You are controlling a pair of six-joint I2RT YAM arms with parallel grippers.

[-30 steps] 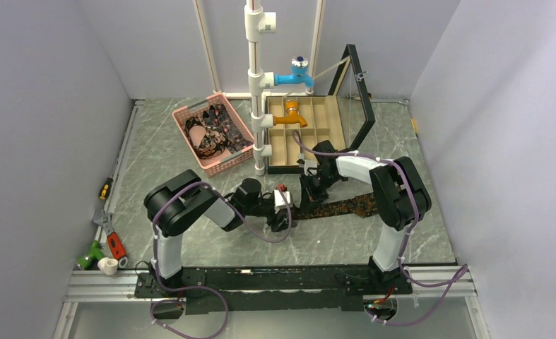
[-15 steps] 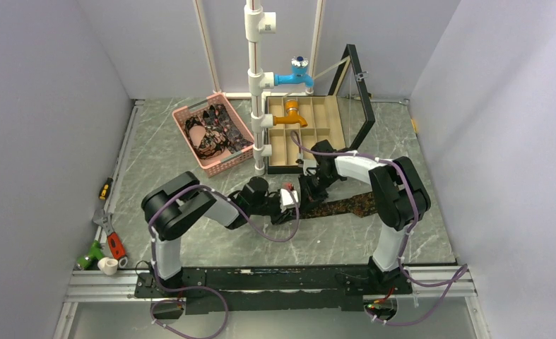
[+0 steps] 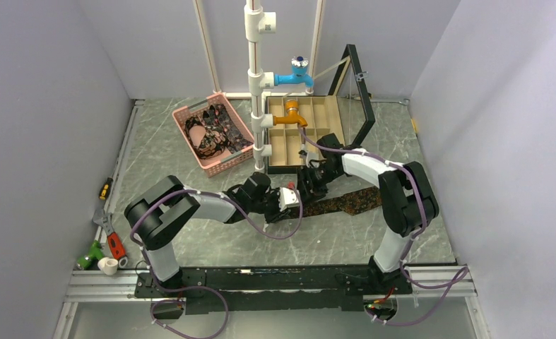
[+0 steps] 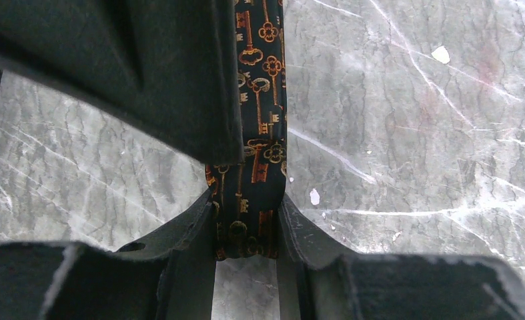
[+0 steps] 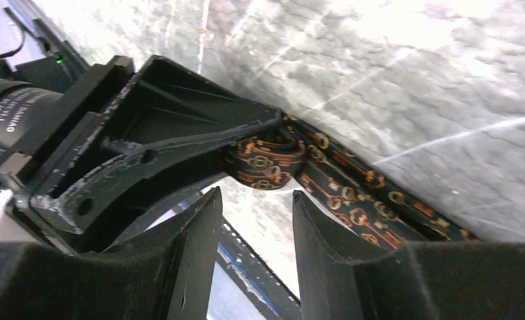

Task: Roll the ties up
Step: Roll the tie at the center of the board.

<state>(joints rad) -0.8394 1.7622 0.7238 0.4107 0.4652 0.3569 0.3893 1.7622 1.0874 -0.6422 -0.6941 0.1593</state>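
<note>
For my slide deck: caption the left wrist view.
Left pincer pinches the key-patterned tie over the marble table.

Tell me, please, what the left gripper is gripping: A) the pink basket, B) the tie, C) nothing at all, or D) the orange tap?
B: the left gripper pinches the tie between its fingers, at the rolled end.

Grey marble table [image 3: 317, 240] bears tie [image 3: 352, 201], basket [image 3: 227, 164], box [image 3: 324, 134].

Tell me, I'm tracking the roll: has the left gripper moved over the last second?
Yes. The left gripper, holding the tie, shifted slightly leftward.
</note>
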